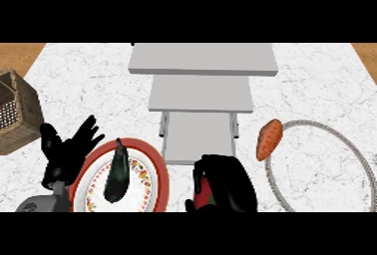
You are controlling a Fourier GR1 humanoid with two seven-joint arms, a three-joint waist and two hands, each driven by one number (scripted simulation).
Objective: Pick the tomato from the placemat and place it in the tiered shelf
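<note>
Right hand [225, 184] curls around the tomato [205, 195]; left hand [66, 149] rests spread open.

One plate [158, 172], one basket [18, 112], one sweet potato [269, 138]

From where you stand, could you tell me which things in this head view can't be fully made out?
- Tomato: mostly hidden by the right hand curled round it; only a red sliver shows.
- Placemat: cut off by the right and lower edges.
- Wicker basket: cut off by the left edge.
- Plate: its lower part is cut off, its left rim behind the left hand.
</note>
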